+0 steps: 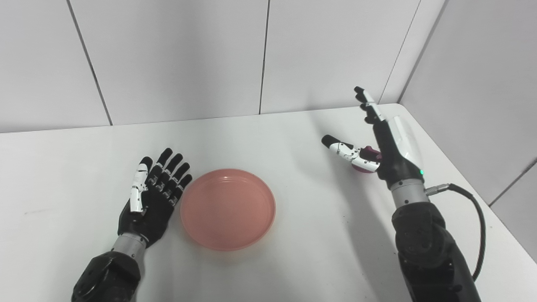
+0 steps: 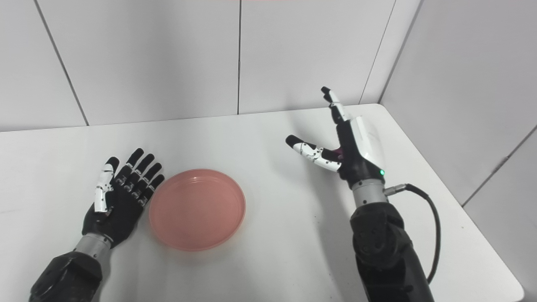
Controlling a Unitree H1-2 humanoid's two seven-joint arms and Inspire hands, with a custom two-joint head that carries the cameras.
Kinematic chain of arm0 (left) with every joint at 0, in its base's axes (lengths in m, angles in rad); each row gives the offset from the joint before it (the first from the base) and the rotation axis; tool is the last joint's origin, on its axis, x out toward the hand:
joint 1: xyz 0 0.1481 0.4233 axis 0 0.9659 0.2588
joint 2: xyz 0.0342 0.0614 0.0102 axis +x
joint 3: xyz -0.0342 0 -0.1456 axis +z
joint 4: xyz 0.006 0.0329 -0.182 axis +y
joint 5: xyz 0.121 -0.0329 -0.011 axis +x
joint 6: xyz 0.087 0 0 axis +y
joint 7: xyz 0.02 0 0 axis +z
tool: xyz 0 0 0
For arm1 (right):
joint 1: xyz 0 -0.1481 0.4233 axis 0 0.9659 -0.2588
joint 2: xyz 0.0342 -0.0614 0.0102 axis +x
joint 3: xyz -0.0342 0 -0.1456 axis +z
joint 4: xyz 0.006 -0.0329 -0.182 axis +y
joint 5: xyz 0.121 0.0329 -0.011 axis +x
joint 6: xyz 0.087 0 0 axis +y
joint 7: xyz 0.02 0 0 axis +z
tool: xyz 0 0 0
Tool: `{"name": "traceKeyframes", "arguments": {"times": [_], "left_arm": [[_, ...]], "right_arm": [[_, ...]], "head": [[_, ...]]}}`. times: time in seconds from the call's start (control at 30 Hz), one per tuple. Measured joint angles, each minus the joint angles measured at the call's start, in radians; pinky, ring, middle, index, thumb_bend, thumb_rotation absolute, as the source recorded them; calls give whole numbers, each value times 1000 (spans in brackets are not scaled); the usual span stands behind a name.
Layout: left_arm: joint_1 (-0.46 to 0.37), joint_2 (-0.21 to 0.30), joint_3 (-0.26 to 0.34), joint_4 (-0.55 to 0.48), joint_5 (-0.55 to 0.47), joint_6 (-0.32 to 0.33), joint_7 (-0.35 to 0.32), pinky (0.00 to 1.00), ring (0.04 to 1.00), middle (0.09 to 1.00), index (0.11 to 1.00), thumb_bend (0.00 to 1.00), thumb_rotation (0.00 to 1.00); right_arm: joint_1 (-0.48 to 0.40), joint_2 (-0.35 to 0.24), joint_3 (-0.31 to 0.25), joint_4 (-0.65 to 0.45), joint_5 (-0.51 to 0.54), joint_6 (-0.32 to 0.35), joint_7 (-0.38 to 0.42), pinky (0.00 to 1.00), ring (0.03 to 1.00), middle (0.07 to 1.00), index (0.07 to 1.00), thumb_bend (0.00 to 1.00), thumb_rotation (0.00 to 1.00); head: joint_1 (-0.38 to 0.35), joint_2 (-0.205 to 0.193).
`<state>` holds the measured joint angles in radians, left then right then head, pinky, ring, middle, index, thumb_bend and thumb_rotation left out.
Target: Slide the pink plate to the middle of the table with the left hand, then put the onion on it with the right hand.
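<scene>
I see a plain salmon-pink plate (image 1: 228,208) on a white surface (image 1: 293,138). My left hand (image 1: 153,193) is black with one white finger, its wrist silver-grey. My right hand (image 1: 388,144) is black with white panels, a green light at the wrist. The onion (image 1: 369,152) behind it shows dark purple-red.
</scene>
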<state>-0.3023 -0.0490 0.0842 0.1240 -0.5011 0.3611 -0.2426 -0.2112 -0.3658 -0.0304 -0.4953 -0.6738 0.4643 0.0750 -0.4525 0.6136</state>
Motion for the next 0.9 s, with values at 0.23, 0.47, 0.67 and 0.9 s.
{"name": "traceKeyframes", "arguments": {"times": [0.23,0.47,0.67,0.9], "left_arm": [[-9,2,9,17,-10,-1,-12,965,957,968,954,433,1000],[-16,5,13,33,-20,-9,-15,967,959,969,956,437,1000],[-17,8,13,40,-21,-16,-25,973,963,975,961,437,1000],[-18,10,15,47,-22,-25,-36,962,957,970,957,442,1000]], "right_arm": [[-8,-57,-26,53,-49,-1,3,745,866,921,948,1000,399],[-2,-60,-45,98,-74,-1,-1,740,867,917,953,1000,404],[-3,-58,-79,107,-121,1,45,728,864,915,960,1000,402],[-2,-56,-107,172,-137,2,91,726,881,949,965,1000,400]], "head": [[-17,-12],[-32,-29],[-34,-32],[-35,-31]]}}
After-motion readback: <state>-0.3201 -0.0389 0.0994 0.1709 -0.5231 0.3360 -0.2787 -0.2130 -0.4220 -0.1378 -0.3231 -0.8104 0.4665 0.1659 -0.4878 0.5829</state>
